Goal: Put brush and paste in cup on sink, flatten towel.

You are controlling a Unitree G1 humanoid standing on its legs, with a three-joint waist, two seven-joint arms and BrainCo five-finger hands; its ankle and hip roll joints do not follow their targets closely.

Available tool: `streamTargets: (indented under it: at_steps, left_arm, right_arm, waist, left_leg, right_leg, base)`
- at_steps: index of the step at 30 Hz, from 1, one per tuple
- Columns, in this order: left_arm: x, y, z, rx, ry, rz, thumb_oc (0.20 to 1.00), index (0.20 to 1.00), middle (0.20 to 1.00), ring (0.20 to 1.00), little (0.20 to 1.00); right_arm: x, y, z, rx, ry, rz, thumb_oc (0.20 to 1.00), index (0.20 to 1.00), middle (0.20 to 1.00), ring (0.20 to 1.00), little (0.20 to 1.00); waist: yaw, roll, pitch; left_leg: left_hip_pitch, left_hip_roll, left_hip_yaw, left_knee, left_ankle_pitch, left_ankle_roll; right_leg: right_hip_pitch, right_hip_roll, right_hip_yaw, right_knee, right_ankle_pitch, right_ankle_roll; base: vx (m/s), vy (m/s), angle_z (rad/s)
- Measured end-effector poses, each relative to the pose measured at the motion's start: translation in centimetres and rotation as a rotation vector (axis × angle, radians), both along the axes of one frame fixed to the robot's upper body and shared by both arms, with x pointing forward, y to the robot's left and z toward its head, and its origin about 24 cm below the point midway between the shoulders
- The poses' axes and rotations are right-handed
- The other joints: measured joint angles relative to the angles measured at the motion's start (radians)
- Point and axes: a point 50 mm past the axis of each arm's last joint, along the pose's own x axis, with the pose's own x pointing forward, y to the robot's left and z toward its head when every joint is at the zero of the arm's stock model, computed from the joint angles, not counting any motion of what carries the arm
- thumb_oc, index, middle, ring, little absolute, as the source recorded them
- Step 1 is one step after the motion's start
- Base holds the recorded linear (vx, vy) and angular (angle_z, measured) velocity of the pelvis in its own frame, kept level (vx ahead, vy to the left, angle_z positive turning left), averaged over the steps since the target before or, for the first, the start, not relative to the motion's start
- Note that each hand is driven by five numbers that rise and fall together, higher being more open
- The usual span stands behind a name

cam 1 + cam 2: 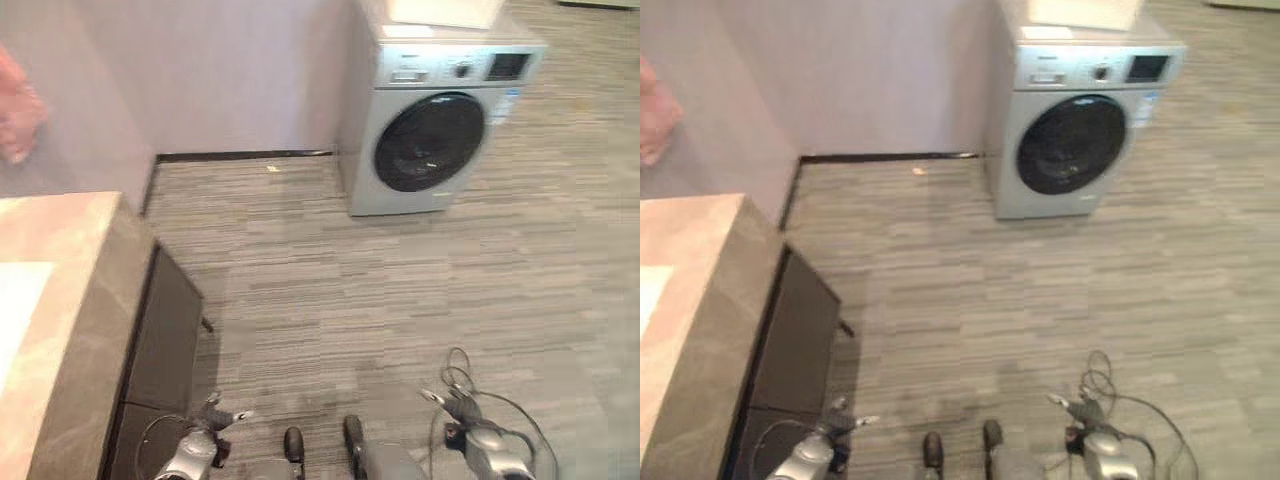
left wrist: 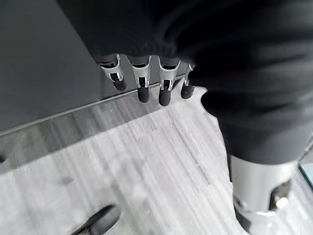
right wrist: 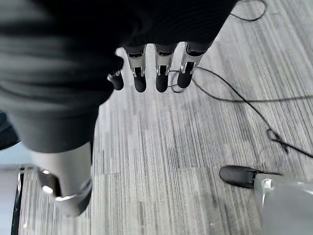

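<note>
A beige stone counter runs along the left, with the white edge of a basin set in it. A pink cloth hangs at the upper left edge against the wall. My left hand hangs low beside the counter's dark cabinet front, fingers straight and holding nothing. Over the striped floor my right hand hangs the same way, fingers relaxed and empty.
A silver washing machine with a dark round door stands at the back right against the wall, a white flat thing on top. The dark cabinet front lies under the counter. Grey wood-look floor spreads between them.
</note>
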Motion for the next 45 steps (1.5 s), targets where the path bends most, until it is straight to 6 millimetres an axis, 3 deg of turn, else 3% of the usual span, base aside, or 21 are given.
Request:
streamTargets:
  at_steps: [2,6,12,14,15,17,18,20,22,26,28,29,31,32,36,37,38,41,43,44,45]
  left_arm:
    - [-0.2,0.2,0.0,-0.006,-0.002,0.022,1.0,1.0,1.0,1.0,1.0]
    - [-1.4,-0.1,-0.2,-0.048,-0.015,0.06,1.0,1.0,1.0,1.0,1.0]
    - [1.5,-0.4,1.3,-0.083,-0.118,0.051,1.0,1.0,1.0,1.0,1.0]
    - [2.1,-0.8,1.8,-0.106,-0.147,0.037,1.0,1.0,1.0,1.0,1.0]
    - [2.0,-1.0,1.8,-0.115,-0.151,0.033,1.0,1.0,1.0,1.0,1.0]
    - [2.0,-0.5,1.9,-0.107,-0.155,0.051,1.0,1.0,1.0,1.0,1.0]
    - [2.2,-0.4,2.0,-0.105,-0.164,0.048,1.0,1.0,1.0,1.0,1.0]
    - [1.4,-0.1,1.1,-0.095,-0.105,0.07,1.0,1.0,1.0,1.0,1.0]
    - [1.4,0.6,0.8,-0.073,-0.063,0.098,1.0,1.0,1.0,1.0,1.0]
    - [-1.3,-2.3,-1.4,-0.144,0.027,0.108,1.0,1.0,1.0,1.0,1.0]
    - [-2.4,-3.6,-2.1,-0.158,0.072,0.062,1.0,1.0,1.0,1.0,1.0]
    - [-2.8,-4.4,-2.5,-0.168,0.095,0.049,1.0,1.0,1.0,1.0,1.0]
    - [-2.1,-3.6,-2.0,-0.148,0.066,0.048,1.0,1.0,1.0,1.0,1.0]
    - [-0.1,-3.5,-1.1,-0.135,0.014,0.017,1.0,1.0,1.0,1.0,1.0]
    - [2.4,-0.7,1.2,-0.057,-0.101,-0.005,1.0,1.0,1.0,1.0,1.0]
    - [0.9,-0.5,0.5,-0.05,-0.05,0.0,1.0,1.0,1.0,1.0,1.0]
    - [0.0,-0.7,-0.1,-0.05,-0.006,-0.022,1.0,1.0,1.0,1.0,1.0]
    - [-1.1,-2.3,-1.1,-0.083,0.038,-0.032,1.0,1.0,1.0,1.0,1.0]
    - [-1.1,-1.9,-1.0,-0.067,0.038,-0.034,1.0,1.0,1.0,1.0,1.0]
    - [-1.8,-2.0,-1.3,-0.06,0.055,-0.042,1.0,1.0,1.0,1.0,1.0]
    - [-2.3,-1.3,-1.3,-0.042,0.073,-0.034,1.0,1.0,1.0,1.0,1.0]
  right_arm:
    - [-2.8,-0.3,-1.4,0.0,0.104,-0.026,1.0,1.0,1.0,1.0,1.0]
    - [-3.4,-1.6,-1.2,-0.027,0.113,-0.055,1.0,1.0,1.0,1.0,1.0]
    - [1.0,-2.8,1.3,-0.045,-0.043,-0.067,1.0,1.0,1.0,1.0,1.0]
    - [0.7,-2.9,1.3,-0.046,-0.042,-0.073,1.0,1.0,1.0,1.0,1.0]
    - [0.5,-3.5,1.5,-0.055,-0.047,-0.085,1.0,1.0,1.0,1.0,1.0]
    - [-0.2,-3.0,1.2,-0.046,-0.038,-0.069,1.0,1.0,1.0,1.0,1.0]
    - [-0.6,-2.7,0.9,-0.041,-0.021,-0.066,1.0,1.0,1.0,1.0,1.0]
    - [-1.2,-1.9,0.6,-0.015,-0.018,-0.061,1.0,1.0,1.0,1.0,1.0]
    - [-2.4,-1.3,0.1,-0.001,-0.003,-0.059,1.0,1.0,1.0,1.0,1.0]
    - [-6.8,-1.8,-1.3,-0.034,0.141,-0.029,1.0,1.0,1.0,1.0,1.0]
    - [-7.3,-2.3,-1.4,-0.046,0.164,-0.028,1.0,1.0,1.0,1.0,1.0]
    - [-5.8,-3.1,-0.8,-0.069,0.127,-0.022,1.0,1.0,1.0,1.0,1.0]
    - [-2.9,-3.2,0.5,-0.079,0.027,-0.012,1.0,1.0,1.0,1.0,1.0]
    - [-2.7,-3.8,0.7,-0.091,0.014,-0.019,1.0,1.0,1.0,1.0,1.0]
    - [-0.4,-3.9,1.8,-0.115,-0.049,-0.012,1.0,1.0,1.0,1.0,1.0]
    - [-0.5,-4.1,1.8,-0.123,-0.045,-0.019,1.0,1.0,1.0,1.0,1.0]
    - [-0.8,-4.3,1.7,-0.139,-0.027,-0.012,1.0,1.0,1.0,1.0,1.0]
    - [-1.4,-3.9,1.3,-0.154,0.014,0.038,1.0,1.0,1.0,1.0,1.0]
    - [-2.2,-3.5,0.9,-0.16,0.037,0.066,1.0,1.0,1.0,1.0,1.0]
    - [-3.1,-3.8,0.9,-0.173,0.046,0.083,1.0,1.0,1.0,1.0,1.0]
    - [-3.2,-3.2,0.7,-0.176,0.052,0.113,1.0,1.0,1.0,1.0,1.0]
  waist:
    - [0.01,-0.03,-0.015]
    - [0.008,0.011,-0.008]
    - [0.027,-0.001,0.107]
    - [0.021,-0.006,0.114]
    - [0.019,0.02,0.124]
    - [-0.029,0.029,0.132]
    - [-0.035,0.032,0.124]
    - [-0.073,0.056,0.107]
    - [-0.114,0.042,0.09]
    - [-0.175,0.079,0.021]
    - [-0.183,0.092,-0.014]
    - [-0.173,0.12,-0.026]
    - [-0.143,0.119,-0.026]
    - [-0.154,0.115,-0.017]
    - [-0.051,-0.035,0.047]
    - [-0.037,-0.044,0.057]
    - [-0.021,-0.047,0.061]
    - [-0.008,-0.022,0.07]
    - [-0.003,-0.02,0.07]
    - [-0.002,0.016,0.048]
    - [-0.004,0.006,0.03]
  left_leg:
    - [0.031,-0.035,-0.017,-0.011,-0.004,0.001]
    - [0.013,-0.033,-0.034,0.034,-0.027,-0.005]
    - [-0.192,-0.003,-0.047,0.401,-0.205,-0.034]
    - [-0.168,-0.061,-0.024,0.381,-0.23,0.023]
    - [-0.104,-0.086,-0.028,0.297,-0.205,0.089]
    - [-0.032,-0.115,-0.05,0.269,-0.212,0.116]
    - [-0.025,-0.124,-0.044,0.27,-0.238,0.133]
    - [-0.004,-0.132,-0.068,0.233,-0.246,0.117]
    - [0.018,-0.159,-0.121,0.229,-0.307,0.08]
    - [0.204,-0.123,-0.267,0.231,-0.367,-0.039]
    - [0.237,-0.12,-0.265,0.276,-0.353,-0.064]
    - [0.221,-0.108,-0.262,0.375,-0.307,-0.138]
    - [0.175,-0.085,-0.261,0.473,-0.267,-0.158]
    - [0.038,-0.044,-0.25,0.814,-0.056,-0.226]
    - [-0.38,0.041,-0.085,1.275,0.056,-0.083]
    - [-0.445,0.036,-0.064,1.214,0.035,-0.07]
    - [-0.473,0.048,-0.009,0.811,-0.032,-0.093]
    - [-0.453,0.041,0.035,0.235,-0.024,-0.102]
    - [-0.452,0.036,0.06,0.231,-0.017,-0.073]
    - [-0.404,0.048,0.102,0.289,-0.072,-0.019]
    - [-0.361,0.033,0.079,0.291,-0.005,0.042]
  right_leg:
    - [0.099,-0.035,0.05,-0.1,-0.02,-0.045]
    - [0.14,-0.026,0.031,-0.156,0.001,-0.051]
    - [-0.062,-0.026,0.016,0.207,-0.2,-0.078]
    - [-0.069,-0.059,0.038,0.236,-0.193,-0.021]
    - [-0.101,-0.058,0.042,0.345,-0.186,0.008]
    - [-0.282,-0.076,0.102,0.739,-0.076,0.107]
    - [-0.362,-0.072,0.104,0.769,-0.096,0.091]
    - [-0.39,-0.001,0.044,0.296,-0.124,0.018]
    - [-0.383,0.025,0.065,-0.21,-0.063,0.006]
    - [-0.385,0.062,0.053,0.038,-0.013,-0.072]
    - [-0.321,0.07,0.091,0.031,0.105,-0.141]
    - [-0.3,0.087,0.088,0.064,0.132,-0.172]
    - [-0.232,0.102,0.087,0.058,0.078,-0.233]
    - [-0.163,0.09,0.053,0.04,0.047,-0.221]
    - [0.041,0.065,0.098,0.032,-0.14,-0.323]
    - [0.096,0.052,0.124,0.017,-0.169,-0.302]
    - [0.167,0.033,0.146,-0.04,-0.189,-0.292]
    - [0.268,0.029,0.149,-0.089,-0.198,-0.182]
    - [0.355,0.038,0.139,-0.118,-0.215,-0.144]
    - [0.412,0.067,0.126,-0.101,-0.239,-0.117]
    - [0.42,0.058,0.113,-0.014,-0.282,-0.094]
  base:
    - [0.13,0.033,0.5]
    - [0.05,0.004,0.12]
    - [0.09,0.041,0.07]
    - [0.19,0.212,-0.2]
    - [0.19,0.211,-0.36]
    - [0.35,0.185,0.06]
    - [0.49,0.085,0.19]
    - [0.62,-0.022,0.11]
    - [0.64,-0.083,0.82]
    - [0.55,-0.201,0.97]
    - [0.27,-0.163,0.73]
    - [0.37,-0.271,0.27]
    - [0.37,-0.29,0.47]
    - [0.34,-0.351,0.95]
    - [0.54,-0.34,0.33]
    - [0.77,0.008,-0.55]
    - [0.66,0.01,-0.48]
    - [0.42,0.059,-0.27]
    - [0.28,0.106,-0.35]
    - [0.31,0.191,-0.55]
    - [0.37,0.254,-0.61]
